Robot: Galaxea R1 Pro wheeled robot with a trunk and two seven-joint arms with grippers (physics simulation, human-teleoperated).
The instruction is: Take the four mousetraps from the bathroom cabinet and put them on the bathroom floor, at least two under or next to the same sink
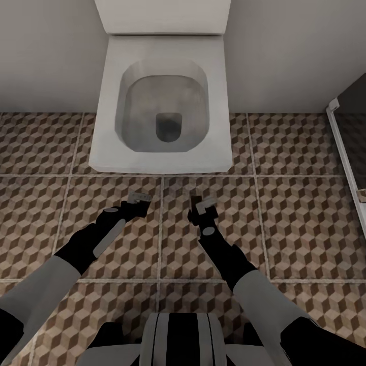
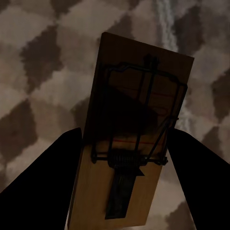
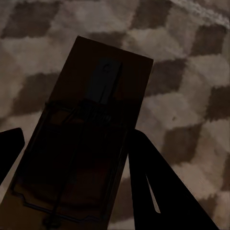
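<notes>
Two black arms reach up from the lower edge of the head view over the bathroom floor (image 1: 295, 213), whose large square tiles carry a brown, beige and white cube print with pale grout lines. One white square toilet (image 1: 161, 101) stands in the upper centre against a pale wall, and a white-edged frame (image 1: 345, 157) runs down the right side. The left gripper (image 1: 136, 202) and the right gripper (image 1: 202, 209) sit at mid-frame, just below the toilet's front edge, each with something small and pale at its tip. In the left wrist view, one mousetrap (image 2: 136, 139) fills the centre, a tan board with dark wire and spring, clamped between the two dark fingers (image 2: 45, 177) above the patterned tile. In the right wrist view, a second mousetrap (image 3: 84, 139), heavily shadowed, lies centre-left and is gripped between that gripper's fingers (image 3: 163, 191) over the same tile.
</notes>
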